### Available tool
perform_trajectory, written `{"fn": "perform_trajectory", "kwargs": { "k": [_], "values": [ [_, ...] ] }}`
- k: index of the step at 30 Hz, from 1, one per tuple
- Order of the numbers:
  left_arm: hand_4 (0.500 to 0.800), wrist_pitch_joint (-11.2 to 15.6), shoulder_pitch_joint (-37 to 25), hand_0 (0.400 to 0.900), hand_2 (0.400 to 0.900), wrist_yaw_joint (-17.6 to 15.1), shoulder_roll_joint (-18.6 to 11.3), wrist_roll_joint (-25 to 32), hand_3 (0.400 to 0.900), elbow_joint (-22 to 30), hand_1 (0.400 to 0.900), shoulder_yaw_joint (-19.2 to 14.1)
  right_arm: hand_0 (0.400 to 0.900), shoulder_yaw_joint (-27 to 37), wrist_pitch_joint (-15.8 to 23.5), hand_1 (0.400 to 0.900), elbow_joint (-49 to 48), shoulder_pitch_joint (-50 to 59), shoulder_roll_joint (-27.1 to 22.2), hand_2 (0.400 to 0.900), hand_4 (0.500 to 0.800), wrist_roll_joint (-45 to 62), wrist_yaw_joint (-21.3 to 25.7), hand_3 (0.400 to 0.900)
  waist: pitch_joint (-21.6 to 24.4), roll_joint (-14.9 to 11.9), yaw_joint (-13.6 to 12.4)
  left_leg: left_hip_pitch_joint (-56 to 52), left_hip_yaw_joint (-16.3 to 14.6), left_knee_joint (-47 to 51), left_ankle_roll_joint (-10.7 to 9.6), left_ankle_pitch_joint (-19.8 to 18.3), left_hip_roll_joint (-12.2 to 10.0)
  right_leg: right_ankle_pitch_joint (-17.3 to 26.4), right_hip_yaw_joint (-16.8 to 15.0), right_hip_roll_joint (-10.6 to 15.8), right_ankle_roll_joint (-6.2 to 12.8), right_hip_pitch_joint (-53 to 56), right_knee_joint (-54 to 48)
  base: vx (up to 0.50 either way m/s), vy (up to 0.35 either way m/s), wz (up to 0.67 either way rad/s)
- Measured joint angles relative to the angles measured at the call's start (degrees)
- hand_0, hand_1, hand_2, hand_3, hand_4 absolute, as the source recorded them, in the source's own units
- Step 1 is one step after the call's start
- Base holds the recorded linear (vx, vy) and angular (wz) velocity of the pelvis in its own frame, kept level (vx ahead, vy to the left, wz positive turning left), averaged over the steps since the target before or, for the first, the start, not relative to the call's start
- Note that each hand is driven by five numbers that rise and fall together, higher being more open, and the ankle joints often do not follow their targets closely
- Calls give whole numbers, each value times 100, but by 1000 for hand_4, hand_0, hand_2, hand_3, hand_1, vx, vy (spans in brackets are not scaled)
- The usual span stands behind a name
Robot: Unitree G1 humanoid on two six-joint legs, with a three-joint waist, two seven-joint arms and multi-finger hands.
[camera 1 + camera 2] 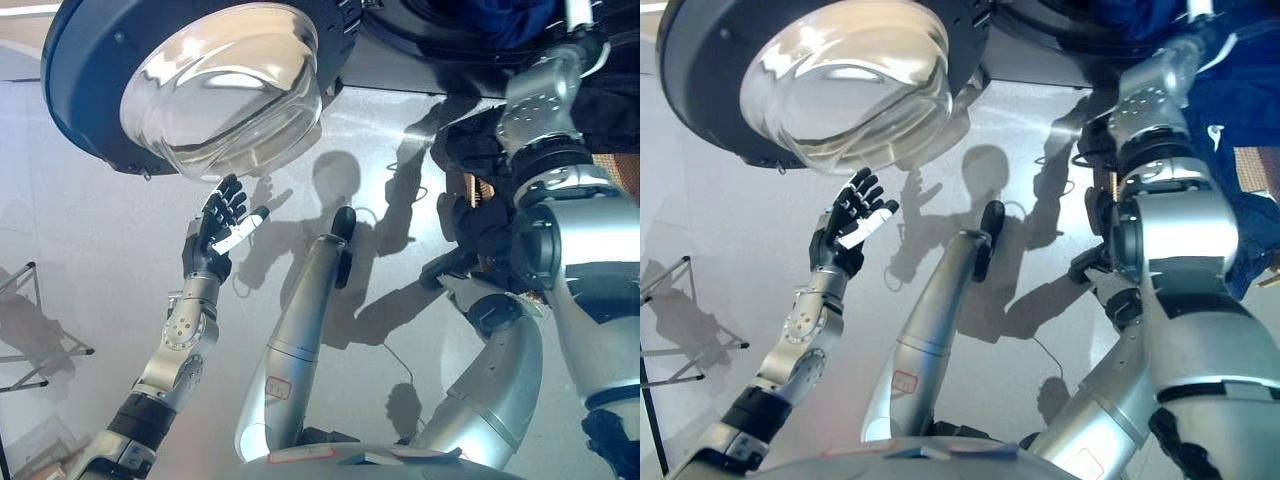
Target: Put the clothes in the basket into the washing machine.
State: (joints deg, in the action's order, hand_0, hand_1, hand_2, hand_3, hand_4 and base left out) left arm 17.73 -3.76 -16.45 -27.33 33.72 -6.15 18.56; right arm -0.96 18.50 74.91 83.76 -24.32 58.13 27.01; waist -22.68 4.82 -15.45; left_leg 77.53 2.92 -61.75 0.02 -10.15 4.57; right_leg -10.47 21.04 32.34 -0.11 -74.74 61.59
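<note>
Dark blue clothes (1230, 130) lie bunched at the right edge of the view, draped beside the raised right arm, with a strip of brown wicker basket (1262, 165) showing just beyond them. More dark blue cloth (515, 20) sits in the round dark opening of the washing machine (440, 40) at the top, right where the right arm reaches up. The right hand itself is out of sight past the top edge, so whether it holds anything cannot be told.

The washing machine door (190, 80) stands swung open above the left hand (218, 228): a dark blue ring around a bulging clear glass bowl. The left hand is lifted just below the glass, apart from it, with its fingers spread wide and straight and holding nothing; a white-covered finger points out to its right.

Beneath and around the left hand is a pale glossy floor (90, 230). Well to the lower left of the hand, a thin black metal frame (40, 350) stands on the floor.
</note>
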Motion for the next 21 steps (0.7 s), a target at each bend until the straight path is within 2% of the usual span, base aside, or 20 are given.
{"fn": "perform_trajectory", "kwargs": {
  "k": [4, 7, 13, 21],
  "values": [
    [800, -1, -27, 900, 900, -180, 0, 0, 900, -52, 900, 21, 400, -5, 19, 400, -348, -72, 541, 400, 500, -148, 199, 400, -1, 2, 15, 27, -33, -264, 27, -181, -3, -47, -64, 1, -102, 7, 169, -17, 35, -10],
    [800, -1, -23, 900, 900, -187, 0, 1, 900, -53, 900, 78, 400, 7, 18, 400, -374, -64, 693, 400, 500, -125, 154, 400, -1, 1, 5, 24, -132, -397, 107, -284, -56, -49, -139, 27, -102, 2, 243, -9, 19, -3],
    [800, -1, 9, 900, 900, -110, -4, 8, 900, -54, 900, 158, 400, 21, 18, 400, -267, -64, 458, 400, 500, -76, 95, 400, -3, 1, 24, 27, -245, -627, 283, -409, -37, -66, -296, 94, -75, -16, 356, 11, 5, 3],
    [800, 4, 13, 900, 900, -1, -51, 5, 900, -27, 900, 160, 400, 9, 35, 400, -264, -30, -69, 400, 500, -87, 90, 400, -2, 1, 28, 217, -260, -669, 277, -401, 18, -77, -340, 126, -86, -199, 389, 12, -3, 4]
  ]
}}
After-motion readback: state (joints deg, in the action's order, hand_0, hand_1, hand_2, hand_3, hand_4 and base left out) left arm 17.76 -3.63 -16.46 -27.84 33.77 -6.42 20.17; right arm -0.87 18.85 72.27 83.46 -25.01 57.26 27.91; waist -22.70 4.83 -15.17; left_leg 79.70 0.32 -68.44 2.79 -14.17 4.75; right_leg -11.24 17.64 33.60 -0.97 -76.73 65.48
